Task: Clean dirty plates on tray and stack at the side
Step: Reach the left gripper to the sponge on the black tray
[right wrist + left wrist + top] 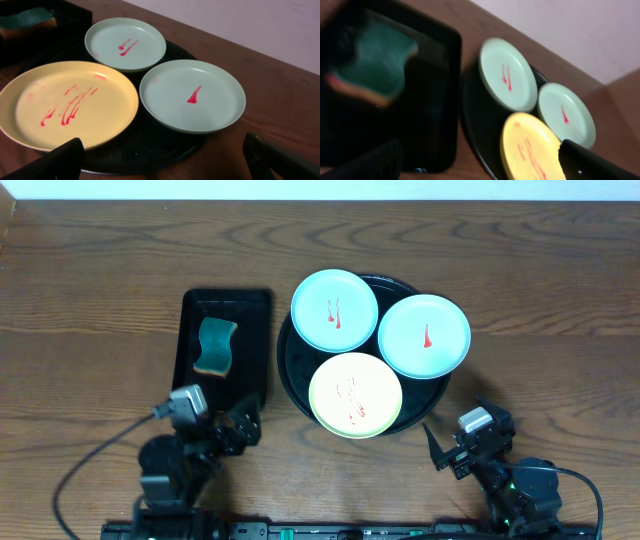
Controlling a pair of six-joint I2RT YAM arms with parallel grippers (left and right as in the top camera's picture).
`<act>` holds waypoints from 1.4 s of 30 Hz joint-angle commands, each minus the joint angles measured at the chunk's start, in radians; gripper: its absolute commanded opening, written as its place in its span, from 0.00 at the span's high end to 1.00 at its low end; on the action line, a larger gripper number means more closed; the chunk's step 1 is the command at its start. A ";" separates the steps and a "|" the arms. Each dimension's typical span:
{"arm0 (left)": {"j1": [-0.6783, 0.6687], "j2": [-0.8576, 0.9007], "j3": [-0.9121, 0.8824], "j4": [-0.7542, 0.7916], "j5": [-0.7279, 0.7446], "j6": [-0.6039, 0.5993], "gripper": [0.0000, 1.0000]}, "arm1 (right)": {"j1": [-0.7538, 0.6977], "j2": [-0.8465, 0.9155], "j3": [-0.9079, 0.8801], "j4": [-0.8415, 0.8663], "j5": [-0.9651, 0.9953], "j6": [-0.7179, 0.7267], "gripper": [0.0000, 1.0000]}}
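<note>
While three red-streaked plates (334,310) — eleven, two and six o'clock — lie on the tray (292,365), nothing seems cleaned or stacked yet; both pairs of jaws gape empty.

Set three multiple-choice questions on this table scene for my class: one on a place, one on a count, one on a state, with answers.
1. Where does the green sponge lie? A. in a bowl B. in the rectangular black tray C. under a cloth
2. How many of the plates are yellow? A. one B. two C. three
3. What state are the plates in? A. stacked and clean B. upside down C. streaked red, side by side on the round tray
Answers: 1 B, the sponge sits inside that tray's rim; 2 A, one yellow plate sits beside two mint-blue ones; 3 C, each shows red marks, none stacked.
</note>
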 commanded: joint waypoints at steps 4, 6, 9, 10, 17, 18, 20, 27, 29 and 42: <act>0.004 0.293 0.351 -0.127 -0.263 0.192 0.01 | -0.010 0.000 -0.004 0.002 -0.002 -0.009 0.01; 0.004 0.391 0.438 -0.172 -0.344 0.211 0.01 | -0.010 0.000 -0.004 0.002 -0.002 -0.009 0.01; 0.004 0.542 0.555 -0.227 -0.450 0.221 0.01 | -0.010 0.000 -0.004 0.002 -0.002 -0.009 0.01; 0.004 0.580 0.581 -0.240 -0.472 0.221 0.01 | -0.010 0.000 -0.004 0.002 -0.002 -0.009 0.01; 0.004 0.892 0.731 -0.316 -0.521 0.221 0.01 | -0.010 0.000 -0.004 0.002 -0.002 -0.009 0.01; 0.004 0.929 0.737 -0.307 -0.521 0.222 0.01 | -0.010 0.000 -0.004 0.002 -0.002 -0.009 0.01; 0.005 0.997 0.737 -0.271 -0.521 0.221 0.01 | -0.010 0.000 -0.004 0.002 -0.002 -0.009 0.01; 0.005 1.146 0.737 -0.157 -0.517 0.220 0.02 | -0.010 0.000 -0.004 0.002 -0.002 -0.009 0.01; 0.004 1.168 0.737 -0.137 -0.479 0.219 0.02 | -0.010 0.000 -0.004 0.002 -0.002 -0.009 0.01; 0.004 1.229 0.736 -0.184 -0.436 -0.334 0.02 | -0.010 0.000 -0.004 0.002 -0.002 -0.009 0.01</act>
